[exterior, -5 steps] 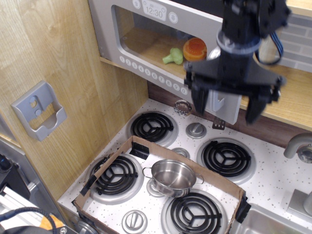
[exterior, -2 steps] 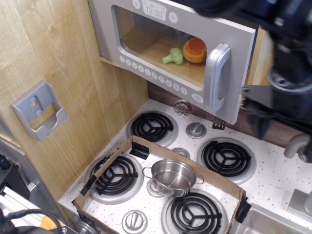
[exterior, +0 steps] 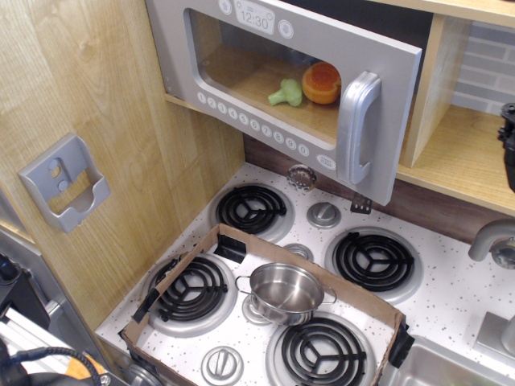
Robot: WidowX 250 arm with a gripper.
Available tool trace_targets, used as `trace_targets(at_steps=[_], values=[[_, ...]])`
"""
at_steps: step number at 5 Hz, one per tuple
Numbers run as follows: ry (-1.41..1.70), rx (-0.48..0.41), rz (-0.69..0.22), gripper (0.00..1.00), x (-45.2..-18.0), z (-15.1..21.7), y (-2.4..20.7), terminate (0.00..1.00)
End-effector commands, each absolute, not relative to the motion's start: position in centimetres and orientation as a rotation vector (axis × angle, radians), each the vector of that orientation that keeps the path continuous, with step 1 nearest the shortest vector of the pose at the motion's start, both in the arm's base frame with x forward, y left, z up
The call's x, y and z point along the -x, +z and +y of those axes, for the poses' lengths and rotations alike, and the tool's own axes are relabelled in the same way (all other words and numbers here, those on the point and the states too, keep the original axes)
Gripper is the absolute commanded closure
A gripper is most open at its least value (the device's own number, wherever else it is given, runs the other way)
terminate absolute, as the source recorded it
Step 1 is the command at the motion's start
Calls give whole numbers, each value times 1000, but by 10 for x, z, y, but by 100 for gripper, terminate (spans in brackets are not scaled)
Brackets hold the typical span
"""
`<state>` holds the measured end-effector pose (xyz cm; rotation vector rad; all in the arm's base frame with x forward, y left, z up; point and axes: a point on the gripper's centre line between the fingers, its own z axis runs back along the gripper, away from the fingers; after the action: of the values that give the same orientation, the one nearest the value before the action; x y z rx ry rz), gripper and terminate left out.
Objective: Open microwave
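- Microwave [exterior: 265,80]: grey, mounted at the top of the view above the stovetop, against the wooden wall on the left. Its door stands swung slightly out from the cabinet at the handle side, with a dark gap visible behind its upper right edge.
- Handle [exterior: 358,129]: silver vertical bar at the right edge of the door; nothing touches it.
- Clock [exterior: 254,16]: digital display at the top of the door, reading 12:30, flanked by round buttons.
- Buttons [exterior: 253,122]: a row of round white buttons running along the lower edge of the door.
- Window: clear; through it show an orange piece [exterior: 322,82] and a green piece [exterior: 286,93], side by side on the microwave floor.
- My arm [exterior: 508,137]: only a dark sliver at the right edge of the view, near the open wooden shelf [exterior: 467,153]. My fingers are out of view, so I cannot tell whether they are open or closed.
- Stovetop [exterior: 451,293]: white speckled worktop with four black coil burners.
- Pot [exterior: 286,291]: small steel pot, upright, standing between the two front burners.
- Cardboard [exterior: 201,245]: a low brown frame lying on the stovetop around the pot and the front burners.
- Holder [exterior: 64,183]: grey wall bracket on the wooden panel at left.
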<state>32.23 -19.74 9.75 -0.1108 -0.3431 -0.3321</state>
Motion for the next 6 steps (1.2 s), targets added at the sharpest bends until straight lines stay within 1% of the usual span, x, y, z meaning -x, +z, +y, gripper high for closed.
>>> trace_targets(at_steps=[1, 2, 3, 4, 5, 6], values=[[-426, 108, -458, 0, -353, -173, 114, 0], [-467, 93, -450, 0, -379, -153, 120, 0], [-420, 50, -422, 0, -388, -131, 120, 0], [-360, 34, -389, 0, -385, -115, 124, 0], [-264, -1, -385, 0, -367, -98, 119, 0], [-256, -12, -370, 0, -359, -71, 111, 0]])
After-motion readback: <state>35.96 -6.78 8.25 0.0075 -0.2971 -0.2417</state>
